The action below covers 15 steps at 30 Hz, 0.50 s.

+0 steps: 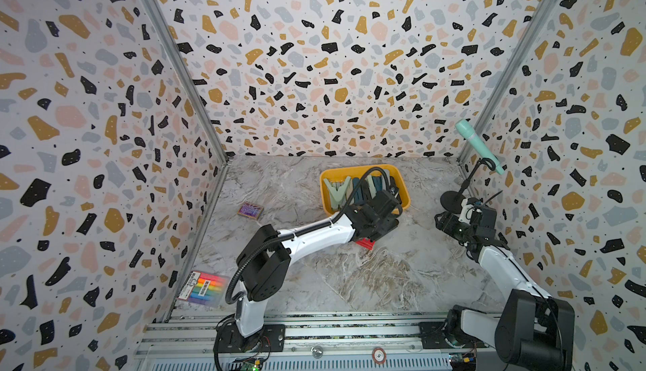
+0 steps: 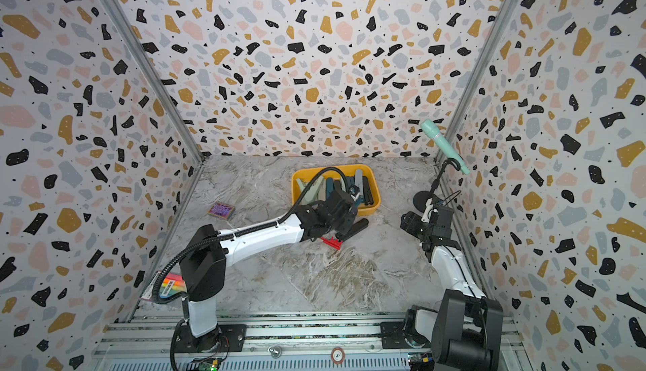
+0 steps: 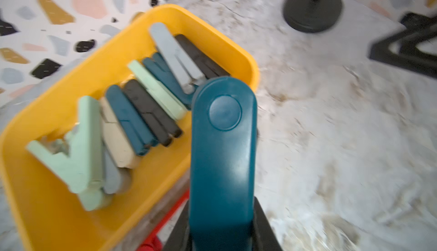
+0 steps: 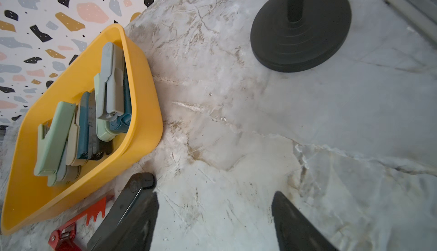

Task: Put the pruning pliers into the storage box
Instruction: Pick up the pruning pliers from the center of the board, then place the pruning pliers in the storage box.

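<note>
My left gripper point(image 3: 221, 233) is shut on a dark teal pruning plier point(image 3: 223, 143), which hangs over the near right rim of the yellow storage box point(image 3: 201, 13). In both top views the gripper point(image 2: 349, 199) hovers at the box's front edge point(image 1: 327, 173). Several pliers point(image 1: 337, 191), mint, teal, grey, beige and black, lie inside the box. A black plier point(image 2: 353, 229) and a red plier point(image 2: 332, 242) lie on the table just in front of it. My right gripper point(image 4: 215, 197) stands open and empty over bare marble, right of the black plier point(image 4: 132, 197).
A mint microphone point(image 1: 479, 145) leans on a black stand whose round base point(image 4: 300, 32) sits close to my right gripper point(image 1: 444, 224). A purple card box point(image 1: 250, 210) lies to the left, and a marker pack point(image 1: 202, 288) by the left wall. Patterned walls enclose three sides.
</note>
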Available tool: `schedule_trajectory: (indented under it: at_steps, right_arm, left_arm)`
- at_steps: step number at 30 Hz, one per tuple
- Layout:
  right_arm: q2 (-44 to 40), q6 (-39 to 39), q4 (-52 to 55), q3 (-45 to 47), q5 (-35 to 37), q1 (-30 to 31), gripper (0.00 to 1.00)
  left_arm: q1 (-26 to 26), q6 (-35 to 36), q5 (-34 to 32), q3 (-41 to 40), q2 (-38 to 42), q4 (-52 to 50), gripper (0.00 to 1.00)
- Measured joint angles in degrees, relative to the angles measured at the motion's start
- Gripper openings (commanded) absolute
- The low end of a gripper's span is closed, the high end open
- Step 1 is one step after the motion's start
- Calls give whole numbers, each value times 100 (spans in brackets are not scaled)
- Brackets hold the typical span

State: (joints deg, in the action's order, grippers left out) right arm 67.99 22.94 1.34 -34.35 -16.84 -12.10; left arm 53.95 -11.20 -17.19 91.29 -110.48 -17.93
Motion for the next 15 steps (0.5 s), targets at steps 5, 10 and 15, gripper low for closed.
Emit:
schedule_trajectory:
  at_steps: [5, 10, 15]
  right_arm:
    - [177, 0, -52, -11, 72, 90, 77]
    - [234, 0, -146, -20, 125, 98, 77]
    - [380, 0, -225, -24, 146, 98, 77]
  left_arm:
    - [-767, -157, -9, 1314, -866, -166, 20]
    - [-1241, -387, 210, 3145, -2326, -498, 21]
    - [-1423, -643, 605, 4291, -3576, -811, 21]
